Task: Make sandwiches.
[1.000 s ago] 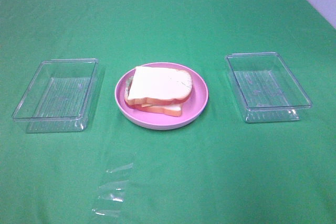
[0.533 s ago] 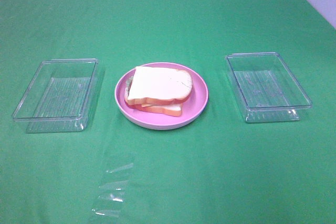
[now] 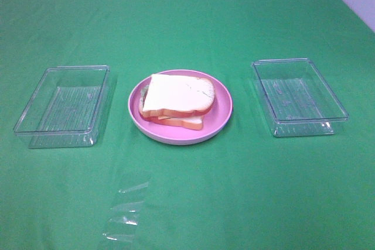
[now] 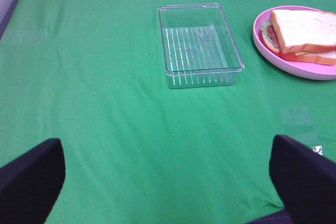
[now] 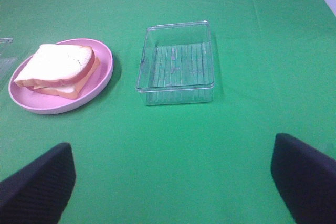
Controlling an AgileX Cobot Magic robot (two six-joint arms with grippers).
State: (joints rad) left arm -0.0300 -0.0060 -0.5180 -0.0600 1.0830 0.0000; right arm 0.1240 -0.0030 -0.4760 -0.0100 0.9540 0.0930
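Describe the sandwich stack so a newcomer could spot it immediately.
On the green tablecloth, find the round pink plate midway between two clear plastic trays. The sandwich stack lies on it: white bread, orange-brown crust, the only food there.

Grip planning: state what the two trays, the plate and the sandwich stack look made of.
Left tray and right tray: clear hard plastic, ribbed floors, glossy glints. Pink plate: probably plastic, smooth, evenly coloured. Sandwiches: likely toy foam or soft plastic, with matte bread and flat uniform layers.
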